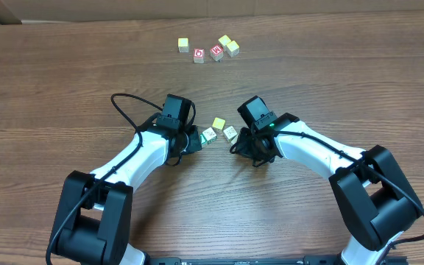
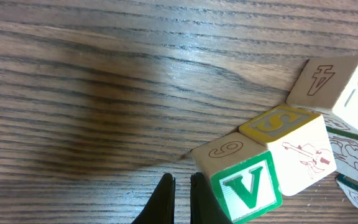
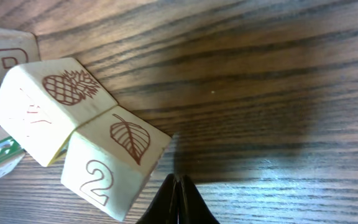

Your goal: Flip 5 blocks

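**Five blocks (image 1: 218,124) lie mid-bench (image 1: 330,81) between both arms**

Left fingers (image 2: 165,202) stand narrow and empty beside the V block (image 2: 247,186). Right fingers (image 3: 168,205), pressed together, hold nothing beside the leaf block (image 3: 114,162). Five more blocks (image 1: 216,52) sit far.

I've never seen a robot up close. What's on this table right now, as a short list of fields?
Table: brown wood
Near blocks: five, clustered between the two grippers
Far blocks: small group near the far edge
Left gripper: fingers almost together, empty, next to the V block
Right gripper: shut, empty, next to the leaf block
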`<state>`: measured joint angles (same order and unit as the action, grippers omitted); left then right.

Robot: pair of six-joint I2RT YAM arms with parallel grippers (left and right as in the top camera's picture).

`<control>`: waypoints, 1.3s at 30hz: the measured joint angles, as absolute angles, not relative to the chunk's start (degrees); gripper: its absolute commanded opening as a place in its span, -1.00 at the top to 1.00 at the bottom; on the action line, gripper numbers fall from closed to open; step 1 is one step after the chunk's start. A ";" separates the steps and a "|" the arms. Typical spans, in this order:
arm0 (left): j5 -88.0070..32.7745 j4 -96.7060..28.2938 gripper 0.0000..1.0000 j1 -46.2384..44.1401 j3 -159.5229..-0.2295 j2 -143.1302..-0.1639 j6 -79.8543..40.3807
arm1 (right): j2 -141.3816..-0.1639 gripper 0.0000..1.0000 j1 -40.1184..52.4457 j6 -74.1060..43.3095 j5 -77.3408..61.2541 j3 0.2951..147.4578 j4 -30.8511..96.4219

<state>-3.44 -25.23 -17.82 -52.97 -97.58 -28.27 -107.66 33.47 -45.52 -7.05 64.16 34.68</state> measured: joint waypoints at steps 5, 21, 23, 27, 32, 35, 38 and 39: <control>-2.98 -25.26 0.92 -17.82 -52.97 -97.58 -28.27 | -107.66 0.91 33.34 -44.95 -7.01 64.16 35.59; -2.28 -43.62 0.92 -15.20 -75.70 -97.91 -28.08 | -108.12 0.66 23.83 -32.84 -7.27 83.70 47.51; -2.11 -50.13 0.92 -14.83 -82.83 -99.46 -27.86 | -108.12 0.61 24.05 -31.40 -7.44 84.64 46.92; -1.89 -60.12 0.92 -13.50 -96.25 -104.62 -26.81 | -109.69 0.56 24.14 -27.64 -7.70 90.87 49.17; -1.61 -67.22 0.92 -11.97 -103.57 -110.37 -26.72 | -112.64 0.69 24.16 -23.62 -7.73 97.30 48.14; -1.43 -69.25 0.92 -11.84 -103.63 -113.36 -26.70 | -114.80 0.76 24.56 -22.20 -7.70 97.51 47.09; -1.45 -69.63 0.92 -11.90 -103.61 -115.66 -26.57 | -118.61 0.78 26.02 -20.49 -7.64 97.51 44.95; -1.45 -69.63 0.92 -11.90 -103.61 -116.11 -26.55 | -119.85 0.79 26.68 -19.97 -7.64 97.51 44.36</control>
